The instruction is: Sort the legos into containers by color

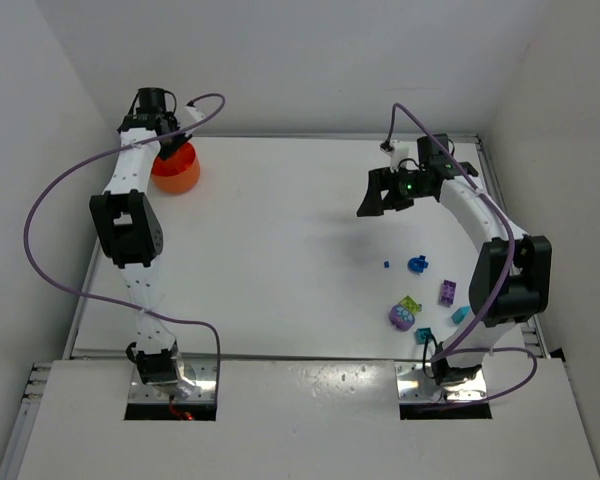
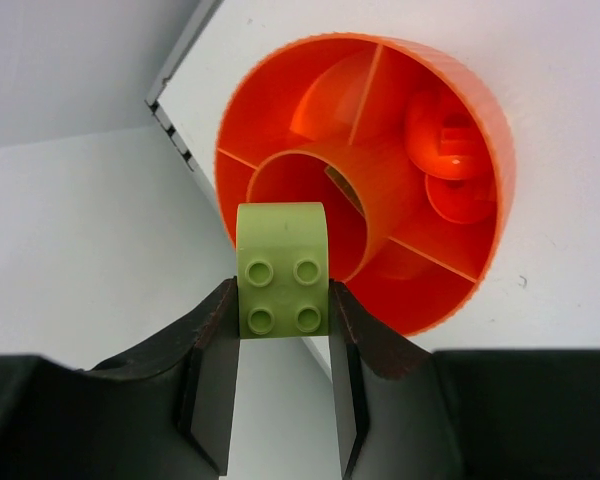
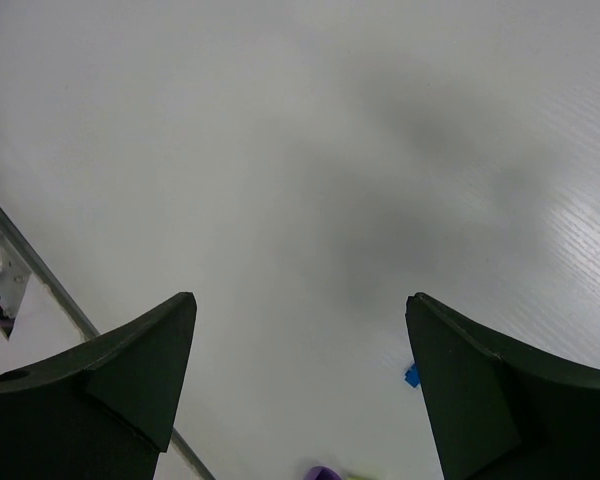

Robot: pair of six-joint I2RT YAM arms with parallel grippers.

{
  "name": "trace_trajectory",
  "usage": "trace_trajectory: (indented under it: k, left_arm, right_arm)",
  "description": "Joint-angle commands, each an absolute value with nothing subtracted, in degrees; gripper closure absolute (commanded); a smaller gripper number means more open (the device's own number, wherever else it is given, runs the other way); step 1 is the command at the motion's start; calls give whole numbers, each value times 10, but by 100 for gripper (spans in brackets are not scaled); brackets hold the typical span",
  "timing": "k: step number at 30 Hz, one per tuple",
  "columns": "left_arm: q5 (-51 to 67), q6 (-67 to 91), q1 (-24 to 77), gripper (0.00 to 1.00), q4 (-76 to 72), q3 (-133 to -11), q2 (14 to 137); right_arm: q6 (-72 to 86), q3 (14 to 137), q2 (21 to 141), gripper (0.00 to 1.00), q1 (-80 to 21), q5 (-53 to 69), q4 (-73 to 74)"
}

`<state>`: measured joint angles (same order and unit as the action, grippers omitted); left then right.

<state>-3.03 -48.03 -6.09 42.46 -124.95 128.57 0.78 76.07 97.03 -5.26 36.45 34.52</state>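
Your left tool (image 2: 283, 305) is clenched on a lime green brick (image 2: 282, 262), studs facing the wrist camera. It hangs over the near rim of the orange bowl (image 2: 485, 170) at the far-left corner of the bench (image 1: 280, 240). Orange pieces (image 2: 450, 150) sit in one outer compartment. Your right tool (image 3: 300, 310) is released, jaws wide, hovering above the bench's far right. Loose legos (image 1: 447, 292) lie scattered near the right arm's base: blue, purple, teal, lime.

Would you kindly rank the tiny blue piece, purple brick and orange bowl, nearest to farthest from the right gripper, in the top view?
1. Tiny blue piece, just below the right gripper.
2. Purple brick, lower right of the view.
3. Orange bowl, far left corner.
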Motion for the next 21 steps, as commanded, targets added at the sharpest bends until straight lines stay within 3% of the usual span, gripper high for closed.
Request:
trace_trajectory:
  k: [1,16,21]
  left_arm:
    - [-17,-494,-66,92,454,-1258,1285]
    - [-40,-483,-66,91,467,-1296,1322]
    - [-46,-473,-66,78,461,-1308,1332]
  right_arm:
    - [-5,777,969,14,-52,367,335]
    - [-5,782,975,14,-57,367,335]
    - [-5,782,975,14,-57,367,335]
